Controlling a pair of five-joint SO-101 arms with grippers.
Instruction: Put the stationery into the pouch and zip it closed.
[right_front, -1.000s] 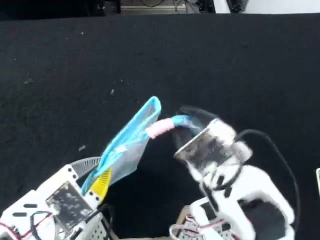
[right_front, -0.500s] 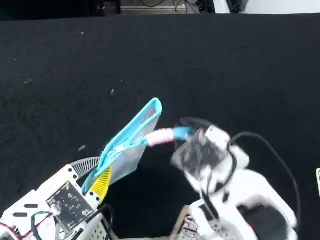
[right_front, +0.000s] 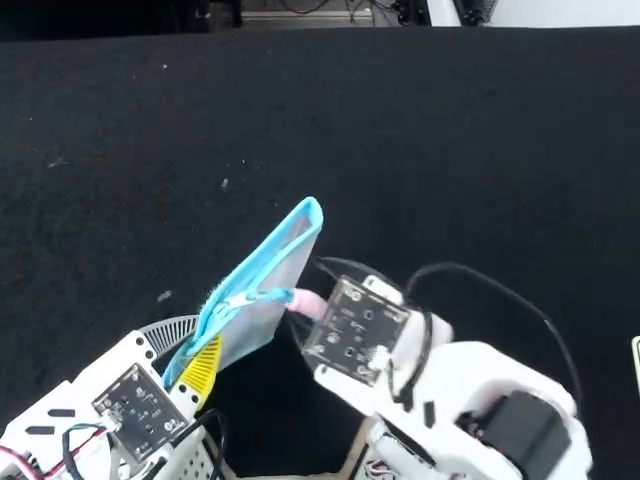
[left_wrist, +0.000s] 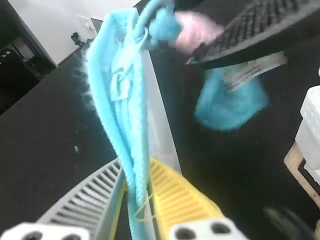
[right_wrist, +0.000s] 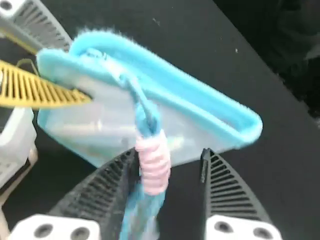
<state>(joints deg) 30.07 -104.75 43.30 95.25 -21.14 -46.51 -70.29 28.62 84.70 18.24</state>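
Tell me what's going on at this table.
Two arms are working on a blue pouch, which is held edge-up over the black table. The left gripper is clamped on one end of the pouch. The right gripper is open around the pink zipper pull, which sits between its fingers.

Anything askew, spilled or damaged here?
Nothing spilled or damaged. The pouch is not lying flat: it is held on edge, tilted, pinched at one end by the left hand, its pink zip pull between the open fingers of the right hand.
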